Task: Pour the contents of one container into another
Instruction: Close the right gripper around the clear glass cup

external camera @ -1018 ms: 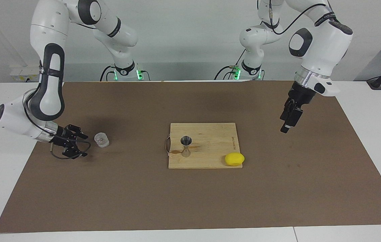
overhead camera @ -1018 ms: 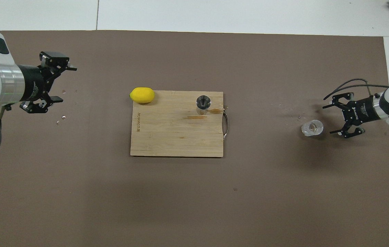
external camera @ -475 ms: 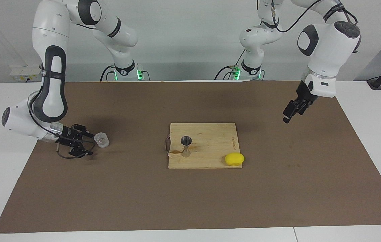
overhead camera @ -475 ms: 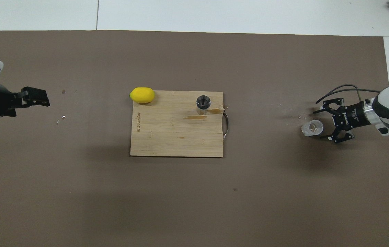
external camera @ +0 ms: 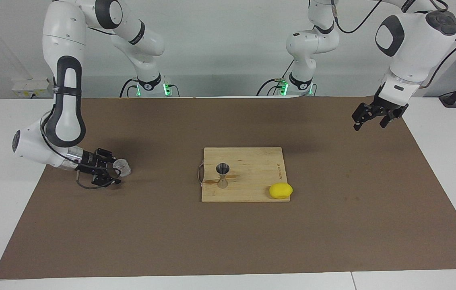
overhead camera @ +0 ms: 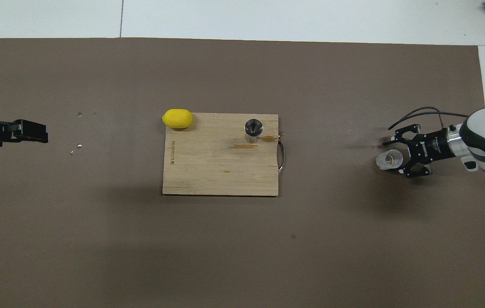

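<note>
Left claw (external camera: 368,119): raised over the brown mat at the left arm's end of the desk, its fingers standing apart and holding nothing; in the overhead view it shows with part of its white wrist at the edge of the picture.
Right claw (external camera: 116,171): low at the right arm's end of the desk, lying nearly level with the mat, its fingers (overhead camera: 387,140) on either side of the glass cup; whether they already press the glass cannot be told.
Glass cup (external camera: 122,166): small and clear, on the mat between the right claw's fingers, well apart from the board; it looks slightly tilted in the facing view.
Wooden board (external camera: 252,161): at the middle of the desk, flat on the mat, with a metal handle (overhead camera: 282,157) on the edge toward the right arm's end.
Jigger (external camera: 223,175): silvery, hourglass-shaped, upright on the board, near the handle edge and in the half farther from the robots; a dark wet-looking stain lies just beside its foot.
Lemon (external camera: 280,190): yellow, at the board's corner farthest from the robots, toward the left arm's end, partly hanging over the edge.
Mat (external camera: 228,241): brown, covering most of the white desk (external camera: 2,201).
</note>
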You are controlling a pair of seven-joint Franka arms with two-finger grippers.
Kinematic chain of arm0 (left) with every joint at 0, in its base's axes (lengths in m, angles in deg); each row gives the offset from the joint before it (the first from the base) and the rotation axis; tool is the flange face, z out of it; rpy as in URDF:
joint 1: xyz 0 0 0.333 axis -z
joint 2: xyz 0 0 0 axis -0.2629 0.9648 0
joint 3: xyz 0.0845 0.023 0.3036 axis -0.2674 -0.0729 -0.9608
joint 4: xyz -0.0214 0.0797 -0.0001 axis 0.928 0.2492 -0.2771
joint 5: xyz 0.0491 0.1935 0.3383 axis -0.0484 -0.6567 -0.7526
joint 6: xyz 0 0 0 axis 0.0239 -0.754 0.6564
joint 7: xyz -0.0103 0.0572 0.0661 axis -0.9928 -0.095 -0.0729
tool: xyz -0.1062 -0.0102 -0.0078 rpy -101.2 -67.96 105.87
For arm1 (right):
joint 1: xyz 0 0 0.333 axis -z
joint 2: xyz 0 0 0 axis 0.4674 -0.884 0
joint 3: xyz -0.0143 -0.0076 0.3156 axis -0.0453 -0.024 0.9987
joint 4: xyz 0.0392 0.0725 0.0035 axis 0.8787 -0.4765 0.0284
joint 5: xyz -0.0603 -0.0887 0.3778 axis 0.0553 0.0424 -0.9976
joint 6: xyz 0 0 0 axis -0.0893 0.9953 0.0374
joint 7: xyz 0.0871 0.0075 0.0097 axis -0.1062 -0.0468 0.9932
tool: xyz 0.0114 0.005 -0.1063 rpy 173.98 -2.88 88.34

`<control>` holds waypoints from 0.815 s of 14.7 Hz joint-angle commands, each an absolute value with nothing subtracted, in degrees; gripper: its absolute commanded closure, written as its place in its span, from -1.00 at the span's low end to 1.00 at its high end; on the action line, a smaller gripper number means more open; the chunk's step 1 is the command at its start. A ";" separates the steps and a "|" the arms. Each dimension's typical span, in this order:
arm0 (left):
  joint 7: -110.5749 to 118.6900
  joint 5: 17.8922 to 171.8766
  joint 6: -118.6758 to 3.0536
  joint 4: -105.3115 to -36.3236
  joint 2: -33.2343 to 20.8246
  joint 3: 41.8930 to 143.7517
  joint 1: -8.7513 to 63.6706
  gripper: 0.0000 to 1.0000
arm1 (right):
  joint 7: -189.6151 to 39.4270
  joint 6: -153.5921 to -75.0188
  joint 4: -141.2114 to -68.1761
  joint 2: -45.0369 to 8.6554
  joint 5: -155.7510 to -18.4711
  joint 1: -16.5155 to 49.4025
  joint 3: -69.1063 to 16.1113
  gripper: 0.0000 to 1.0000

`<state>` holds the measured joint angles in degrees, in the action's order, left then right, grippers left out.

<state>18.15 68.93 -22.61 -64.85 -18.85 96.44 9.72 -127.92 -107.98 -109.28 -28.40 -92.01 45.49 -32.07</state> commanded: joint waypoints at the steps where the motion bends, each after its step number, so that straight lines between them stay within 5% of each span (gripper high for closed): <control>1: 19.76 67.20 -17.53 -59.46 -17.42 96.12 10.76 -1.00 | -126.33 -109.65 -112.21 -26.40 -94.58 45.10 -31.94 -0.20; 5: 19.68 67.81 -17.34 -58.30 -16.88 97.79 11.20 -1.00 | -127.13 -108.77 -112.12 -26.32 -97.21 44.66 -31.94 1.00; 9: 19.59 68.08 -18.13 -60.76 -17.67 99.73 11.11 -1.00 | -130.10 -108.42 -111.33 -25.88 -98.27 43.26 -31.68 1.00; 12: 19.32 71.06 -12.63 -55.51 -16.71 99.46 10.59 -1.00 | -135.37 -108.94 -110.46 -24.56 -98.27 40.70 -31.68 1.00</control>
